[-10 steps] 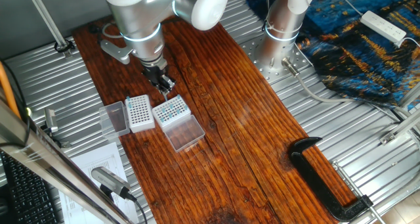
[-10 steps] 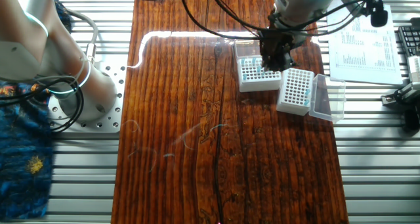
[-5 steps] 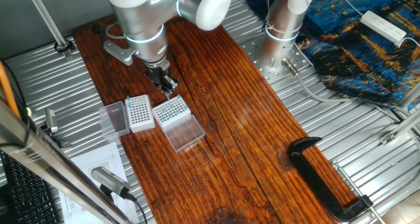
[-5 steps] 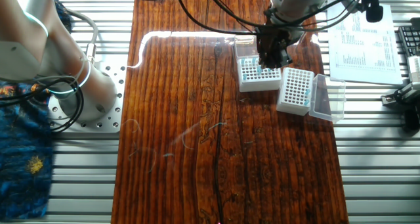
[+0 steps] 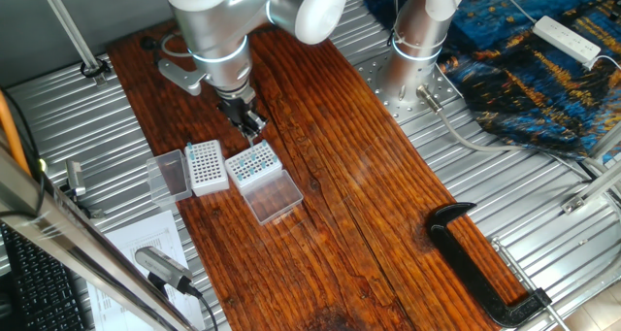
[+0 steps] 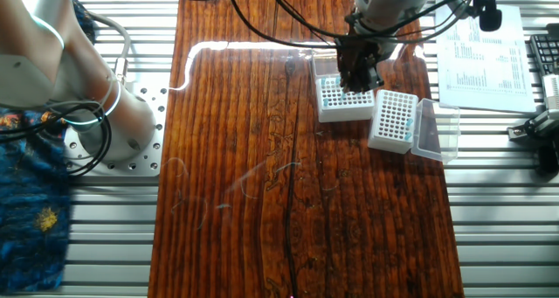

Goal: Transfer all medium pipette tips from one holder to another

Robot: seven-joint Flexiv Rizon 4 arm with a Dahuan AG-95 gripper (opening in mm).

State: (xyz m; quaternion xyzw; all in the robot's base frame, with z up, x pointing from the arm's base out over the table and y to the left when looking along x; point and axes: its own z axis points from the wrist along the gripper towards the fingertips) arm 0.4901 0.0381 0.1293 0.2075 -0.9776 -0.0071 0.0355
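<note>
My gripper (image 5: 252,127) hangs over the far edge of the fuller white-sided rack (image 5: 254,162), whose grid shows many teal medium pipette tips (image 5: 256,160). Its fingers look pressed together. Anything between them is too small to see. The other white-sided rack (image 5: 205,166) stands just left of it, with its smoky lid (image 5: 170,176) open to the left. In the other fixed view the gripper (image 6: 354,81) is over the fuller rack (image 6: 341,100). The other rack (image 6: 395,120) lies to its right, with a few teal tips at its right edge.
The fuller rack's flat lid (image 5: 274,197) lies open toward the camera. A black clamp (image 5: 485,263) sits at the board's right end. The second arm's base (image 5: 417,40) stands at the back. Papers (image 6: 480,53) and metal slats surround the wooden board (image 5: 340,185).
The gripper has shifted slightly along the fuller rack's far edge, away from the other rack. The racks and lids have not moved.
</note>
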